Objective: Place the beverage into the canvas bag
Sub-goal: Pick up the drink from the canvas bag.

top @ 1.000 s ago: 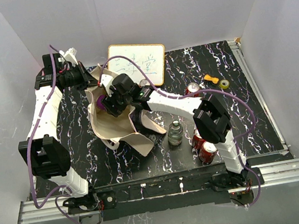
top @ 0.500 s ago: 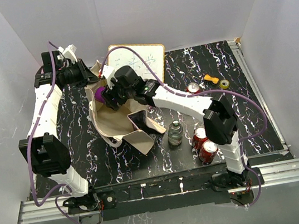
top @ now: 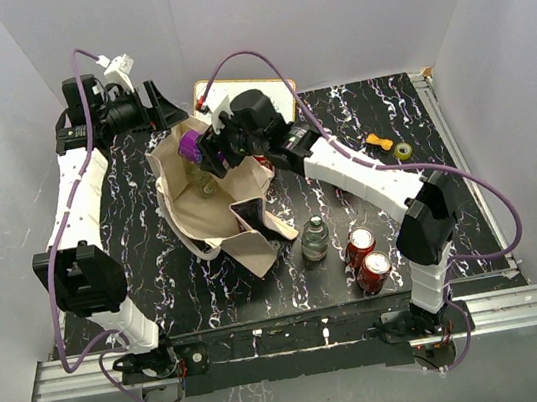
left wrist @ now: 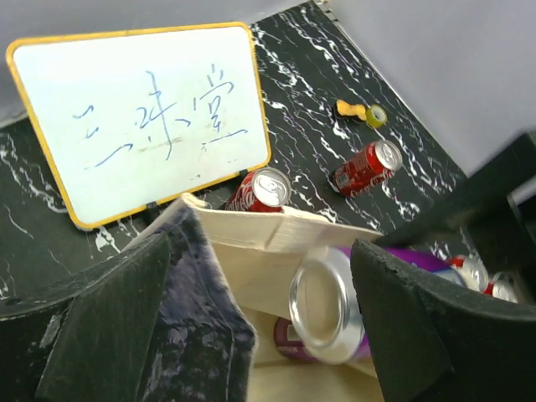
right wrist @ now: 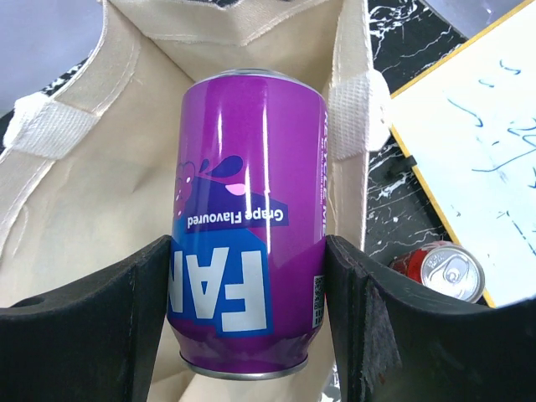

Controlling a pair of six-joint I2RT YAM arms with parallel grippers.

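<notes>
The beverage, a purple grape soda can [right wrist: 247, 226], lies gripped by its sides in my right gripper [right wrist: 247, 293], which is shut on it. In the top view the can [top: 190, 146] hangs over the open mouth of the beige canvas bag [top: 214, 231]. My left gripper [top: 155, 107] stands open just behind the bag's far rim. In the left wrist view its fingers [left wrist: 109, 327] straddle the bag's pale rim without holding it. The can's silver end [left wrist: 327, 306] shows there above the bag's pale inside.
A white framed board with writing [top: 269, 105] stands behind the bag. A red can [left wrist: 260, 191] sits by it. A clear bottle [top: 314, 238] and two red cans [top: 368, 255] stand at the front right, with a yellow piece [top: 374, 142] and a tape roll [top: 403, 151] further back.
My left gripper has opened, let go of the bag's rim and drawn back. The right gripper has lifted the purple can up and toward the back of the bag.
</notes>
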